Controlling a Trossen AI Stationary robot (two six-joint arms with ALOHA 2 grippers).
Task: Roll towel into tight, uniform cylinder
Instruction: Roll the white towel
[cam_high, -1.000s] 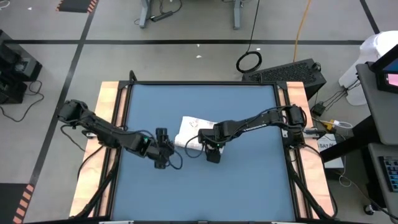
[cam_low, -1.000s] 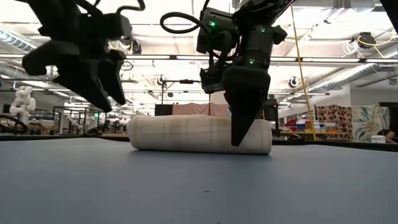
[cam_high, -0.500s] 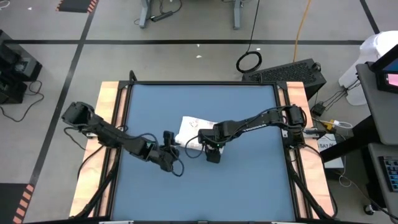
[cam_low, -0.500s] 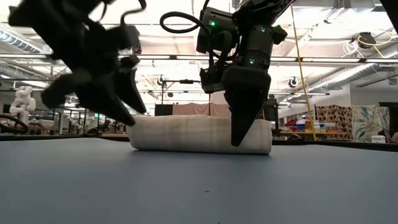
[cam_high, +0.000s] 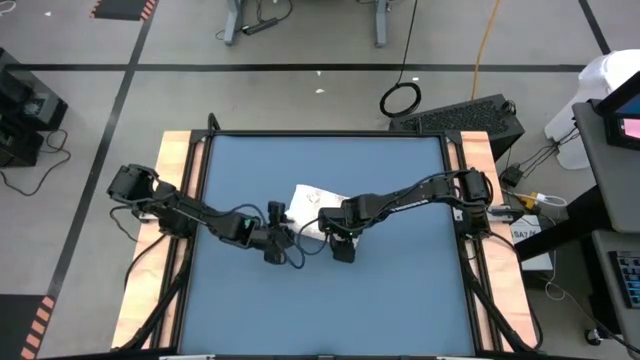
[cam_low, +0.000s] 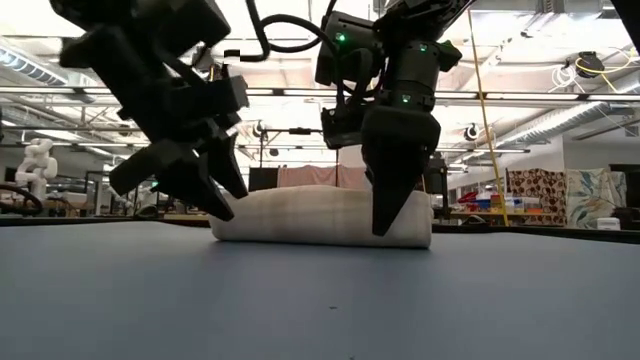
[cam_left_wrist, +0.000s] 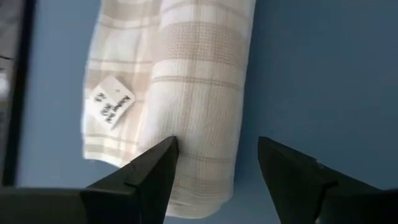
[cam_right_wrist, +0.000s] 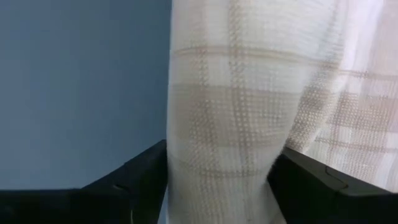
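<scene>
The white checked towel (cam_high: 305, 208) lies mid-mat. Its near part is rolled into a cylinder (cam_low: 320, 215). The far part lies flat on the blue mat, with a small printed label (cam_left_wrist: 112, 102) on it. My right gripper (cam_high: 330, 237) points steeply down at the roll's right end (cam_right_wrist: 230, 93) and is shut on it. My left gripper (cam_high: 280, 238) slants down at the roll's left end (cam_left_wrist: 199, 186). It is open, with one finger (cam_left_wrist: 163, 160) over the roll's far side and the other (cam_left_wrist: 273, 162) above bare mat on the near side. My right gripper pinches the rolled part near its right end (cam_right_wrist: 224, 155) between its two fingers, one on each long side. The fingers come from above and lie across the roll, which rests on the mat and fills the gap. Whether my left gripper touches the towel cannot be told.
The blue mat (cam_high: 400, 290) has open room on all sides of the towel. Wooden table strips (cam_high: 175, 180) run along the mat's left and right. Room fixtures show far behind the table in the low view.
My left gripper has gone down and toward the table's right, up to the roll's left end, tipping and rolling as it went. My right gripper and the roll have kept their place.
</scene>
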